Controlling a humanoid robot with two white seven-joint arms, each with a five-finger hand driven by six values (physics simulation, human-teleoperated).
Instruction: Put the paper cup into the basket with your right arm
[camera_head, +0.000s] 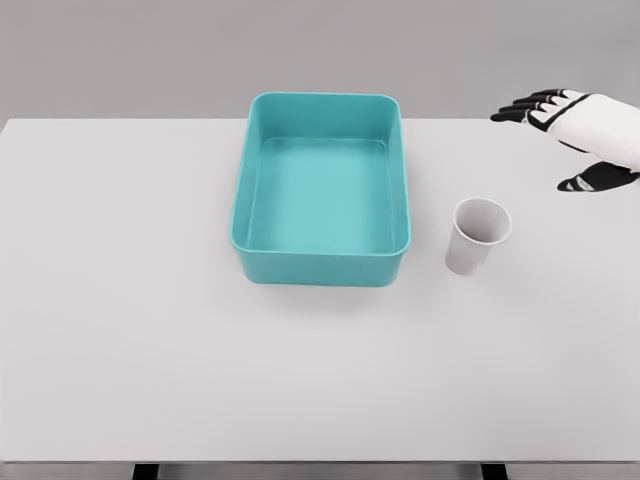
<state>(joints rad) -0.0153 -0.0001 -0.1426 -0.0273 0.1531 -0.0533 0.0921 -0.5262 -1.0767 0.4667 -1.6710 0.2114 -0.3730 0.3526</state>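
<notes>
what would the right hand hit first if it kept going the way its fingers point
The right hand points left along the table's far edge, open. Straight on, the basket's far rim lies in that line. The hand's height is unclear, so it may pass over it. The cup sits nearer, out of that line.

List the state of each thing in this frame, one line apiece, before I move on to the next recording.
White paper cup: upright on the table, mouth open, nothing visible inside, standing right of the basket and apart from it.
Teal rectangular plastic basket: resting flat on the table, nothing in it.
Right hand: raised at the right edge, fingers spread, holding nothing, clear of the cup.
White table: bears the cup and basket.
Left hand: not in view.
</notes>
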